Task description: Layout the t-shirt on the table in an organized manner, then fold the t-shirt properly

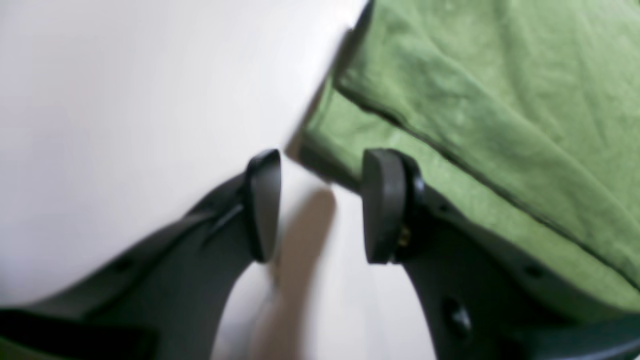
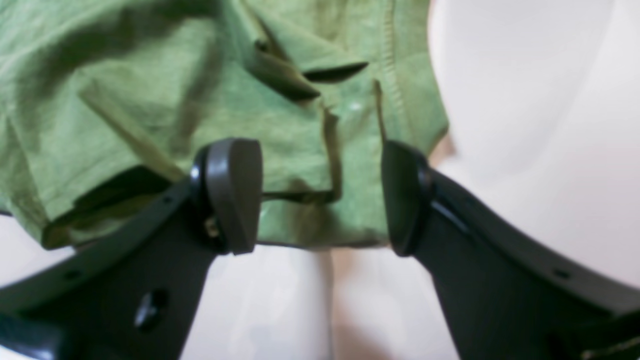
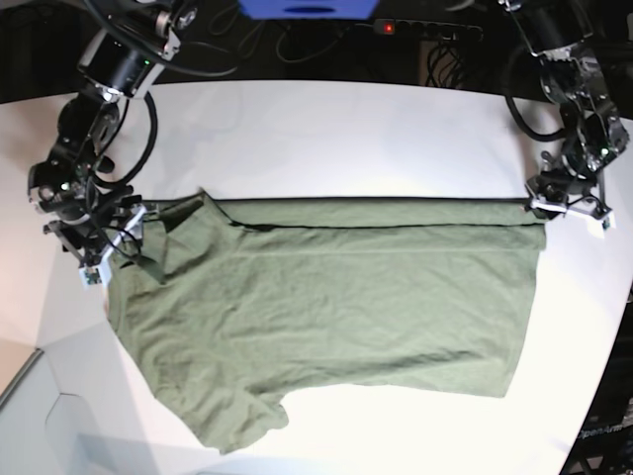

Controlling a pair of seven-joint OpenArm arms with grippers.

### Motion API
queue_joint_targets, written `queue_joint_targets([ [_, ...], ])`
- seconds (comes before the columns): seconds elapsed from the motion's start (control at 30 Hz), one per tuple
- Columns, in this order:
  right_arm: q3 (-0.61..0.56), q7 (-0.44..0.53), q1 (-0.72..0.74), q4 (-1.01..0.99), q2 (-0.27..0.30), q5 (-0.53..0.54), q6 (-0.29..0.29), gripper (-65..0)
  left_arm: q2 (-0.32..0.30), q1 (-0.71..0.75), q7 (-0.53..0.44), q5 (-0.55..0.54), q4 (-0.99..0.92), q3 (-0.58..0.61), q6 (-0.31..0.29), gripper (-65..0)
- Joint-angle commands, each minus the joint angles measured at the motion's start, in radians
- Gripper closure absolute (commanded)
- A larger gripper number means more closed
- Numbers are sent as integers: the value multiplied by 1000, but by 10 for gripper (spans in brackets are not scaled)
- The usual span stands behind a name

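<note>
The olive-green t-shirt (image 3: 336,297) lies spread across the white table (image 3: 346,139), its top edge folded over in a straight line and one sleeve pointing to the near left. My left gripper (image 3: 569,210) hangs at the shirt's far right corner. In the left wrist view it (image 1: 322,205) is open, with bare table between the pads and the shirt's corner (image 1: 475,125) just beyond them. My right gripper (image 3: 104,259) is at the shirt's left end. In the right wrist view it (image 2: 320,197) stands open over a wrinkled hem of the t-shirt (image 2: 150,110), gripping nothing.
A power strip with a red light (image 3: 425,28) and tangled cables lie behind the table's far edge. The table's curved edge (image 3: 40,356) runs close past the right arm at the near left. At the right, the table ends near the left arm.
</note>
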Motion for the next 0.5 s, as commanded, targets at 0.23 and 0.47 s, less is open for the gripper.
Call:
queue_joint_targets([
  [0.23, -1, 13, 16, 21, 14, 12, -4, -381, -13, -16, -92, -2, 0, 3, -2, -262],
  [0.47, -1, 12, 16, 23, 16, 12, -4, -381, -42, -57, -98, -7, -128, 3, -4, -262],
])
